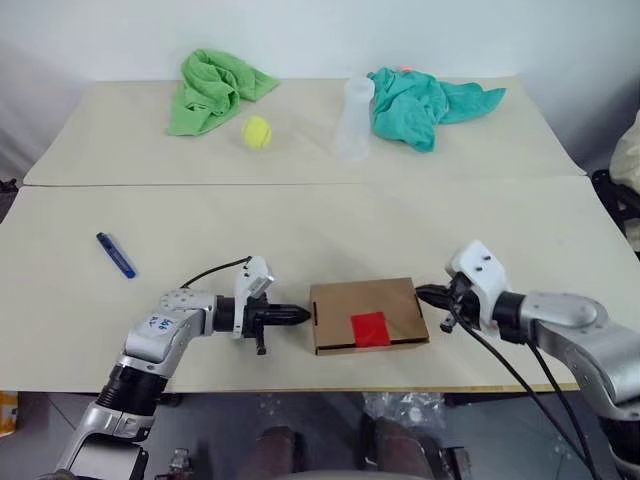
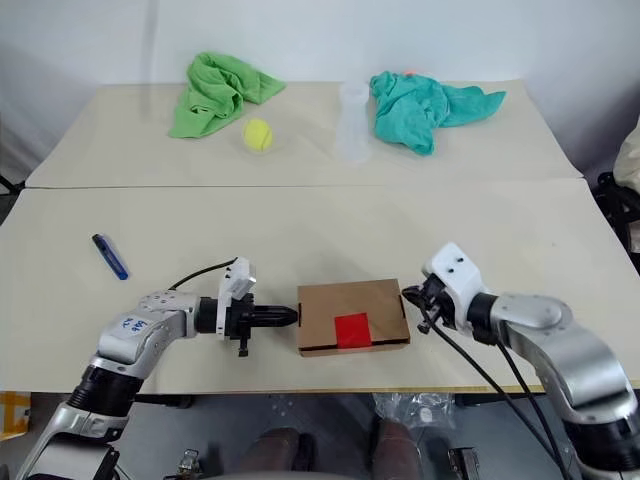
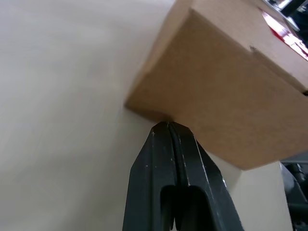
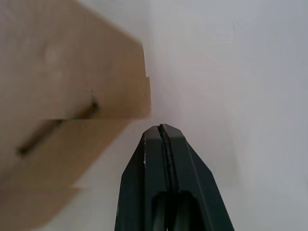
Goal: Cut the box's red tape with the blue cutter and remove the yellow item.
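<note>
The brown box (image 1: 368, 314) lies shut near the table's front edge, its red tape (image 1: 369, 328) on the lid toward the front. My left gripper (image 1: 303, 317) is shut with nothing in it, its tip at the box's left side (image 3: 211, 110). Just off the box's right side, my right gripper (image 1: 422, 294) is also shut and empty, with the box wall (image 4: 72, 110) close beside its tip. The blue cutter (image 1: 116, 254) lies on the table far to the left. The yellow item is out of view.
At the back of the table lie a green cloth (image 1: 215, 88), a yellow-green tennis ball (image 1: 257, 131), a clear plastic cup (image 1: 355, 118) and a teal cloth (image 1: 425, 103). A seam (image 1: 300, 183) joins the two tabletops. Cables trail from my right arm.
</note>
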Action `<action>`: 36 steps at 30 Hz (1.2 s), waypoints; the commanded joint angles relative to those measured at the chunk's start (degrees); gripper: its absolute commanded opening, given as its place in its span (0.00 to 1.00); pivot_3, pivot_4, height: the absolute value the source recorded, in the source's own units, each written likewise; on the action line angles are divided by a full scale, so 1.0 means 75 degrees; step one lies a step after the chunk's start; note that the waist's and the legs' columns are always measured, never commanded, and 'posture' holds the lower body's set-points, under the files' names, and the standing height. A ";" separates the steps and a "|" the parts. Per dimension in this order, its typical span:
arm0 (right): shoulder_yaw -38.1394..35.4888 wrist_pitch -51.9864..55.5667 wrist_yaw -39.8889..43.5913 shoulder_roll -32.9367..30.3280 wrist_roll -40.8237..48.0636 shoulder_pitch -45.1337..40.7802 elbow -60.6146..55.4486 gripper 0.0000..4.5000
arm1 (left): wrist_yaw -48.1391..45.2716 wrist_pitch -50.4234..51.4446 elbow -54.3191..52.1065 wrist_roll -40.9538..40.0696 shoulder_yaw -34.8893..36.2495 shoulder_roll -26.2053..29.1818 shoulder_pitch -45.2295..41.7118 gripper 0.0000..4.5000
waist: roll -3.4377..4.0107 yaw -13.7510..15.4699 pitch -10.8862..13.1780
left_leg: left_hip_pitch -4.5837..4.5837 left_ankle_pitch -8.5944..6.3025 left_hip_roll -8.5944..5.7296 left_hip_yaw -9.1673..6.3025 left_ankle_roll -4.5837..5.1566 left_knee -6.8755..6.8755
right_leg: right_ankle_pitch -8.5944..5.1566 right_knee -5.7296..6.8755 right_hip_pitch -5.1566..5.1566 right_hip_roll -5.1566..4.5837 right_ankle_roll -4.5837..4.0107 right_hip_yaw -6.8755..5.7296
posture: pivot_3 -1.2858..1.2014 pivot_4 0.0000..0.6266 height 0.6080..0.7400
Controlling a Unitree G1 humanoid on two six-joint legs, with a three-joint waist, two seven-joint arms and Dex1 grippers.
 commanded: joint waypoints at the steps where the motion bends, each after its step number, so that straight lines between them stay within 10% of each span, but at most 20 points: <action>1: 0.0370 -0.0485 0.0379 0.0157 -0.0261 -0.0974 0.0720 0.00 | -0.0198 -0.0040 -0.0232 -0.0086 -0.0177 -0.0161 -0.0247 0.00 | -0.0001 0.0000 0.0001 | -0.0005 0.0000 0.0000 -0.0002 0.0000 0.0007 | 0.0000 0.0001 -0.0001 -0.0001 0.0000 -0.0003 | 0.52 0.24 1.00; 12: 0.0193 -0.2238 -0.0303 0.1024 -0.1485 -0.2593 0.2559 0.00 | -0.0123 0.0098 -0.0354 -0.0063 -0.0326 -0.0430 -0.0464 0.00 | -0.0015 0.0010 0.0010 | -0.0024 -0.0002 0.0002 -0.0014 -0.0002 0.0072 | 0.0000 0.0047 -0.0003 -0.0005 0.0000 -0.0009 | 0.52 0.24 1.00; 23: -0.1876 0.0894 -0.0175 -0.0968 -0.0828 0.0172 -0.1001 0.00 | 0.0792 -0.1907 0.2217 0.0883 0.0631 -0.0203 -0.1118 0.00 | -0.0016 0.0046 0.0010 | -0.0022 -0.0004 0.0010 -0.0020 -0.0007 0.0076 | -0.0001 0.0058 -0.0003 0.0001 -0.0002 -0.0015 | 0.52 0.24 1.00; 30: -0.1279 0.2386 -0.0515 -0.0803 -0.0202 0.1707 -0.3008 0.00 | 0.0788 -0.3072 0.3491 0.1187 0.0576 -0.1184 -0.1890 0.00 | -0.0032 0.0051 0.0011 | -0.0018 -0.0012 -0.0007 -0.0007 0.0013 0.0098 | 0.0014 0.0057 0.0004 -0.0021 0.0012 0.0009 | 0.52 0.24 1.00; 36: -0.0312 0.2167 -0.0999 -0.0252 -0.0470 0.0608 -0.2280 0.00 | -0.0018 -0.3111 0.3840 0.1264 0.0121 -0.1849 -0.2394 0.00 | -0.0046 0.0023 0.0014 | -0.0022 -0.0009 -0.0010 -0.0005 0.0017 0.0105 | 0.0020 0.0056 0.0002 -0.0021 0.0011 0.0010 | 0.52 0.24 1.00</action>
